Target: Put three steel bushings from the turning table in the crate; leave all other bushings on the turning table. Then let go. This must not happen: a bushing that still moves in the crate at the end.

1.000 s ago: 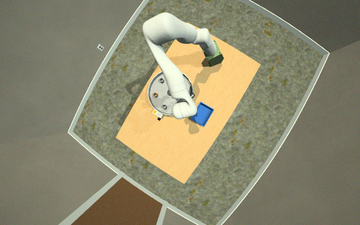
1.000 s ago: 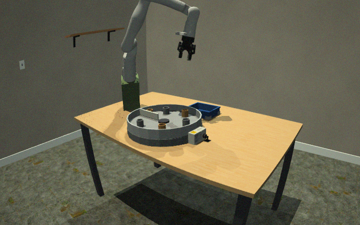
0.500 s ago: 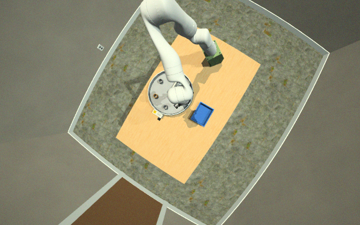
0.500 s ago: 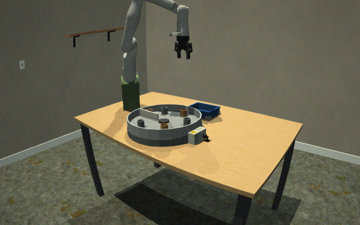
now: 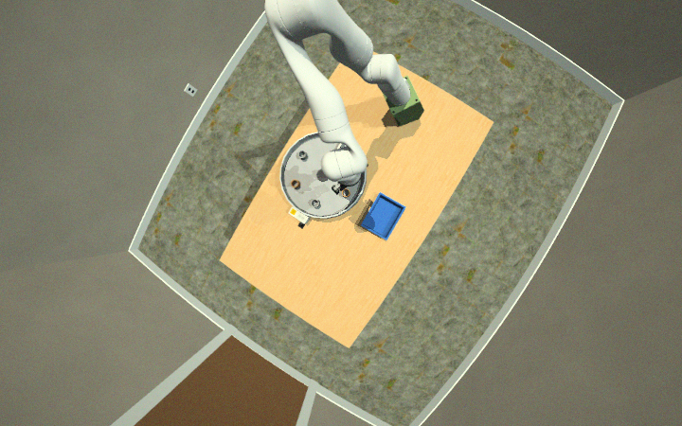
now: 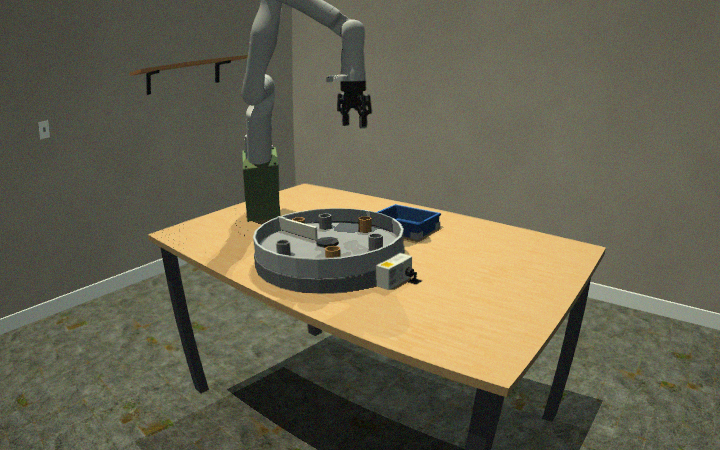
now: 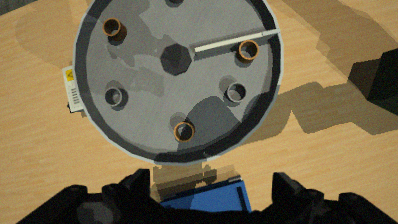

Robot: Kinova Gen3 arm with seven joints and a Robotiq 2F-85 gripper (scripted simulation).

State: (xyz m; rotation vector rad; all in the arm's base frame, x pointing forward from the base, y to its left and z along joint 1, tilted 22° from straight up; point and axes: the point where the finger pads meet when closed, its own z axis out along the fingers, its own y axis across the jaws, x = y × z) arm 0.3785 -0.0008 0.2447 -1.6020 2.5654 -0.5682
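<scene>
The turning table (image 5: 293,167) (image 6: 318,269) (image 7: 142,117) carries three grey steel bushings. One steel bushing (image 5: 315,203) (image 6: 375,241) (image 7: 116,96) is near the control box, one (image 6: 324,221) (image 7: 236,92) is on the robot-base side, and one (image 5: 302,154) (image 6: 283,246) (image 7: 174,2) is on the far side, cut off by the wrist view's top edge. The blue crate (image 5: 384,217) (image 6: 409,226) (image 7: 215,197) shows no bushing in the top view. My gripper (image 6: 354,124) (image 7: 210,184) is open and empty, high above the turning table's crate side, pointing down.
Three copper-coloured bushings stand on the turning table: one (image 5: 346,192) (image 6: 365,224) (image 7: 184,131) towards the crate, one (image 5: 295,184) (image 6: 332,251) (image 7: 112,27) between the control-box-side and far-side steel bushings, one (image 6: 298,219) (image 7: 248,50) beside the white divider (image 6: 297,228) (image 7: 225,43). A control box (image 5: 298,214) (image 6: 394,271) adjoins the rim.
</scene>
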